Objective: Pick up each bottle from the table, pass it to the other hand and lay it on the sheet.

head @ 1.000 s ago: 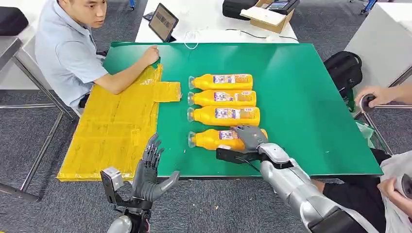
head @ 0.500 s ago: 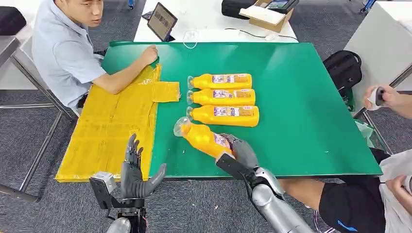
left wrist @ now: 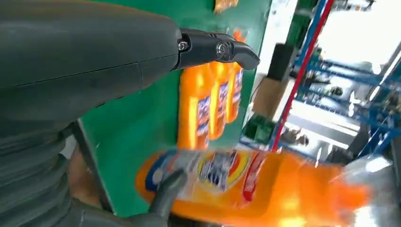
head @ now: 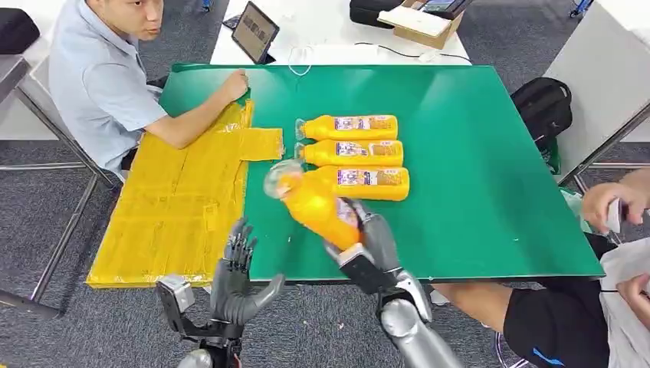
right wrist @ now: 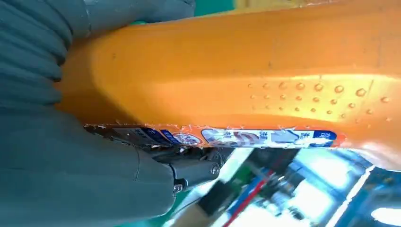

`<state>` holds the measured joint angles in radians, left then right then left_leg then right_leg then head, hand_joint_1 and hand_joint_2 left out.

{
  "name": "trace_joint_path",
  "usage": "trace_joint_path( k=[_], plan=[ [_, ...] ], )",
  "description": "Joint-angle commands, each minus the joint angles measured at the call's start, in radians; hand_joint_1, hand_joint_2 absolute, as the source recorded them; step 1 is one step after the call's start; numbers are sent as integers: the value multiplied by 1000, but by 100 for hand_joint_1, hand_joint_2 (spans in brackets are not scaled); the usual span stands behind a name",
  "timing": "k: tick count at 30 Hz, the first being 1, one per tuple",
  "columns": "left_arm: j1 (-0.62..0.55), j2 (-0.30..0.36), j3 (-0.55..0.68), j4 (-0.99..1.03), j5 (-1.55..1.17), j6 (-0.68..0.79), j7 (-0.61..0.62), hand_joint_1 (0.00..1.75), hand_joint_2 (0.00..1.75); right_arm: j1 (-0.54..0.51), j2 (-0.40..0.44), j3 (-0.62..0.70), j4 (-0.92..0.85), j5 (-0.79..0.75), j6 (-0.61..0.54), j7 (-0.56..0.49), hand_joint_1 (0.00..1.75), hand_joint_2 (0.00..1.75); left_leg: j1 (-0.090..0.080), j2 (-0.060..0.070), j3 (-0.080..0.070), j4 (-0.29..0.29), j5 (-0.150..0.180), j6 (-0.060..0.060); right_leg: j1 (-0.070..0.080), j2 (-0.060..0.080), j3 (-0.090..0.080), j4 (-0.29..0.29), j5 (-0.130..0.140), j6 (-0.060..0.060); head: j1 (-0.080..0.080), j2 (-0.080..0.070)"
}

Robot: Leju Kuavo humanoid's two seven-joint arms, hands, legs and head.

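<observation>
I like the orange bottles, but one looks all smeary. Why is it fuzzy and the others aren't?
In the head view the held bottle in the right hand is smeared, its cap end a pale blur, while the three bottles lying on the table look sharp. In the left wrist view that bottle is streaky too. In the right wrist view it is close and fairly crisp.

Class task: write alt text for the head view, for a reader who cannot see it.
The right robot hand holds an orange bottle tilted above the green table, beside three more bottles lying in a row. The left robot hand waits open near a yellow sheet, where a seated person rests a hand.
</observation>
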<state>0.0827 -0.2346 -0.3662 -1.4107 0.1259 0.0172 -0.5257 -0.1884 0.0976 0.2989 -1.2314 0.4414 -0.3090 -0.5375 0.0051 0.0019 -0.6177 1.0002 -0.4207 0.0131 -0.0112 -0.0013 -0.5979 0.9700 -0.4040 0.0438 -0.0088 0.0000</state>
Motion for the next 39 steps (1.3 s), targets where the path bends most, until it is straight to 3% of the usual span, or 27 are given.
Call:
trace_joint_path(
  k=[1,7,28,39],
  plan=[
    [-61,26,-38,73,25,-41,28,0,175,-110,51,196,134,1,47,28,175,175,0,4,5,-1,-2,-1,0,4,3,0,-1,-2,0,0],
    [-83,13,-33,67,34,-61,31,0,175,-124,68,280,221,71,12,12,175,175,0,1,2,-1,0,0,0,1,2,-1,0,-1,0,0],
    [-83,13,-32,70,34,-61,32,0,175,-127,71,288,226,78,7,13,175,175,0,-1,2,-1,0,0,0,0,3,-1,-2,1,0,0],
    [-133,-1,2,110,87,-60,61,0,175,-139,89,389,300,114,-19,16,175,175,0,-1,4,-1,0,0,0,0,4,-1,-2,0,0,0]
  ],
)
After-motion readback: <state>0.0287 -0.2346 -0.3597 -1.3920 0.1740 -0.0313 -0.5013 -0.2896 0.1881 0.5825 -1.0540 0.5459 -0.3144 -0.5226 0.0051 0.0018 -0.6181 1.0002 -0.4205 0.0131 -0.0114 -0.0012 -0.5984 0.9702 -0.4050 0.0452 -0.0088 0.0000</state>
